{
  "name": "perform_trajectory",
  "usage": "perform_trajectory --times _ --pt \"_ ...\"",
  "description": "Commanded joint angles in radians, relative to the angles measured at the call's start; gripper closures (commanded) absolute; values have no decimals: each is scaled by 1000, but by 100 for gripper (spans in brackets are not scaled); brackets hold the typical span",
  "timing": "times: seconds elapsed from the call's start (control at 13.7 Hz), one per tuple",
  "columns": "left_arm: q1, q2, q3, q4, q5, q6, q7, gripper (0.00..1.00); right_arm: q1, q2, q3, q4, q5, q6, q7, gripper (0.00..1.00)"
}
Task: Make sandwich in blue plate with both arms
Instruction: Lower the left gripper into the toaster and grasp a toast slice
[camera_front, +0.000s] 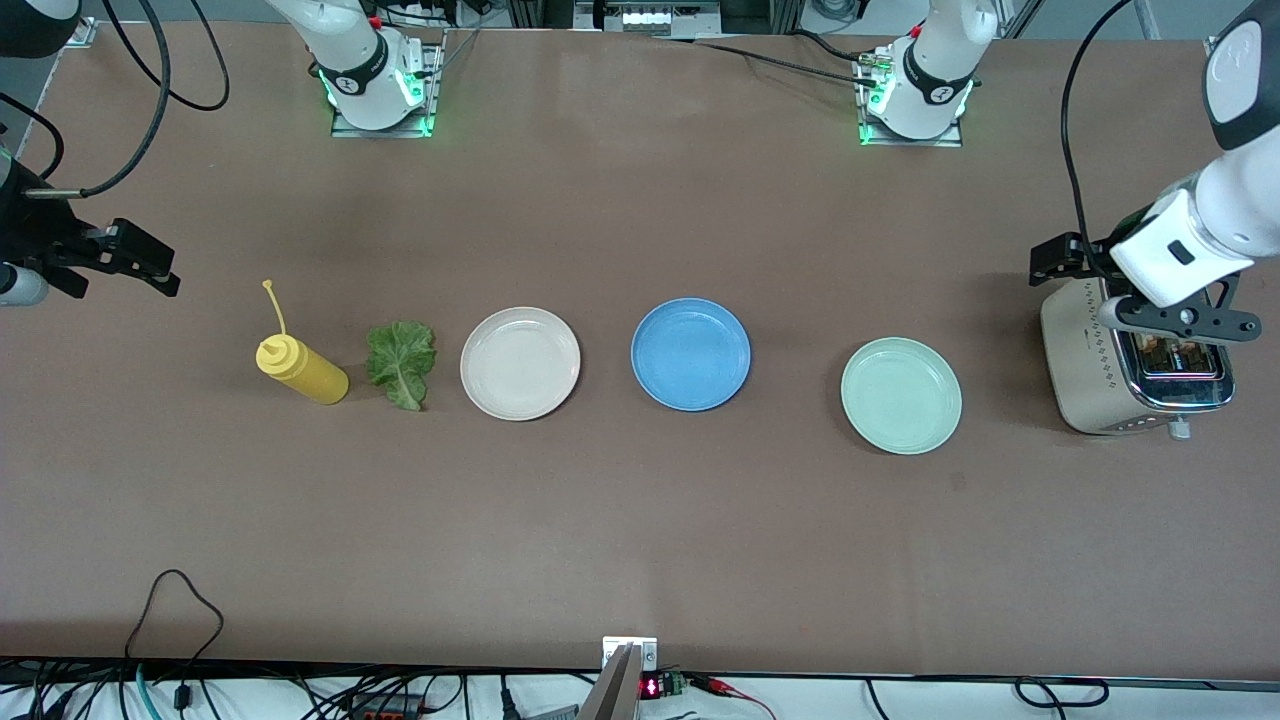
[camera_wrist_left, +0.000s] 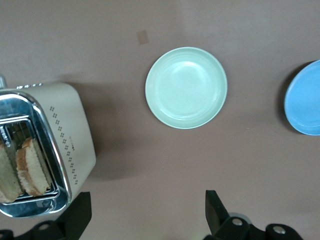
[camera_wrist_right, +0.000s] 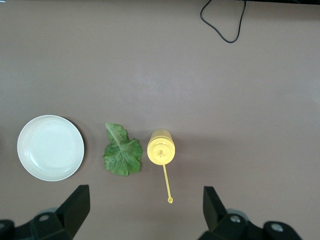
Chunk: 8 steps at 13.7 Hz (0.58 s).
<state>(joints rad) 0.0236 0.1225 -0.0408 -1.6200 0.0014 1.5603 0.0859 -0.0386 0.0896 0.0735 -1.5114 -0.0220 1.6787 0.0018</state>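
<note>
Front view: wide-open left end effector (camera_front: 1150, 290) over toaster (camera_front: 1100, 380), right end effector (camera_front: 120, 262) wide-open at table edge (camera_front: 30, 420)

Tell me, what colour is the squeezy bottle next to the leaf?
Yellow. The squeeze bottle shows best in the front view.

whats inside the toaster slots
Two bread slices stand on edge in the toaster, tops showing above the slots in the left wrist view. Their lower parts are hidden inside the toaster. The open left gripper hangs above the table beside it.
</note>
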Motion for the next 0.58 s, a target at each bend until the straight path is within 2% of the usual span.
perform_trajectory --times 0.0,0.22,0.37,0.51 --pt "58 31 1 14 2 -89 11 0 -7 1 8 10 -6 1 9 0" --pt "130 54 1 -30 32 -94 15 0 -7 1 8 10 -6 1 9 0" --pt "131 48 -10 -87 188 -36 17 0 -6 1 8 10 -6 1 9 0" --pt "133 26 -11 -162 233 56 21 0 -7 1 8 10 -7 3 9 0"
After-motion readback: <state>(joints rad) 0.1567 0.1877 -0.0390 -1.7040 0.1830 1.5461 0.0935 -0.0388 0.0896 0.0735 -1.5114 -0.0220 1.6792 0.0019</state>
